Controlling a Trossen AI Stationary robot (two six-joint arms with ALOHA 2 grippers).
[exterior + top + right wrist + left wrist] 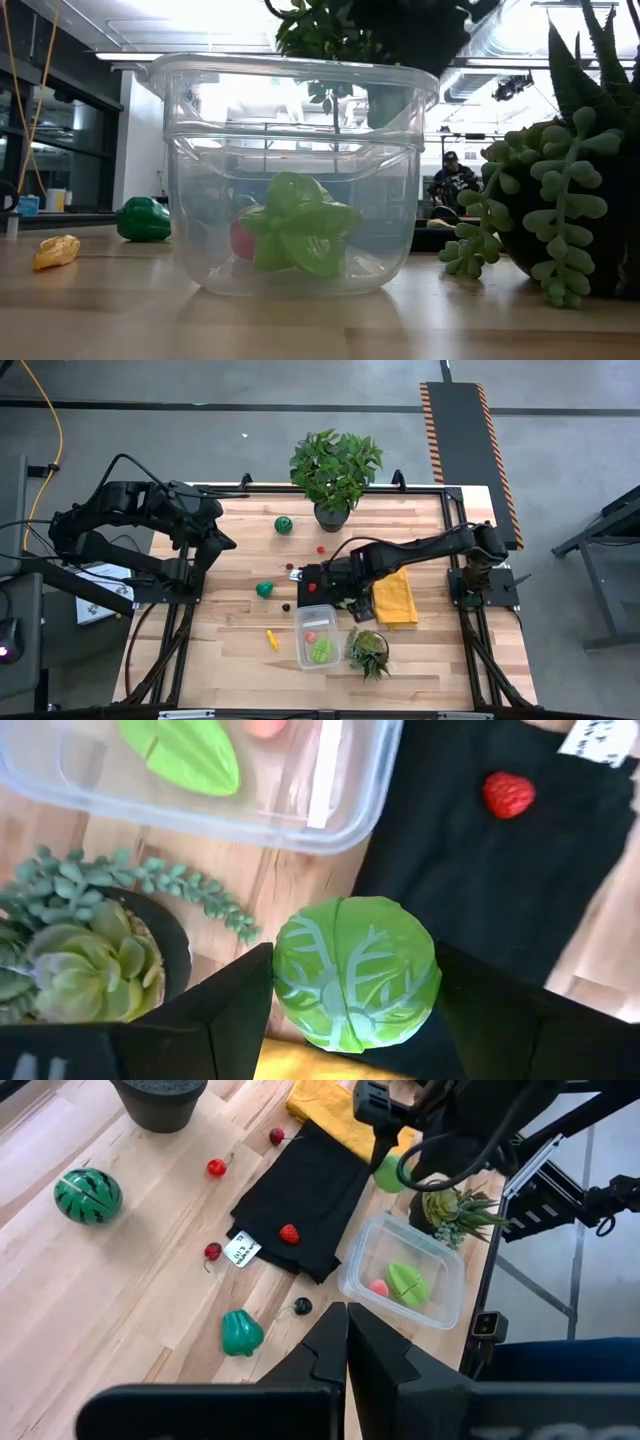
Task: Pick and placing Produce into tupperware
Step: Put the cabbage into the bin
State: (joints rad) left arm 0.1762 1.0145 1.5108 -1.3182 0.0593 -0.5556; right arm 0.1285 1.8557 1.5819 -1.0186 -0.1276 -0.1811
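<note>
The clear tupperware (318, 637) stands near the table's front edge, with a green leafy piece (300, 225) and a red piece (243, 238) inside. My right gripper (355, 980) hangs just beyond its far right corner, shut on a green cabbage-like ball (352, 972). A strawberry (508, 794) lies on the black cloth (470, 880). Loose on the wood are a green pepper (264, 589), a striped green ball (285, 525), a yellow piece (272, 639) and small berries (216, 1168). My left gripper (347, 1320) is shut and empty, raised at the table's left. My right gripper pinches the green ball at its two opposite sides (285, 975), one dark finger (230, 1010) on each side. The fingers come from above, pointing steeply down. The ball is lifted clear above the black cloth's edge, beyond the tupperware and the succulent.
A spiky succulent in a dark pot (368, 650) stands right beside the tupperware. A yellow cloth (395, 597) lies to the right of the black cloth, and a large potted plant (335, 470) stands at the far edge. Bare wood lies left of the tupperware.
</note>
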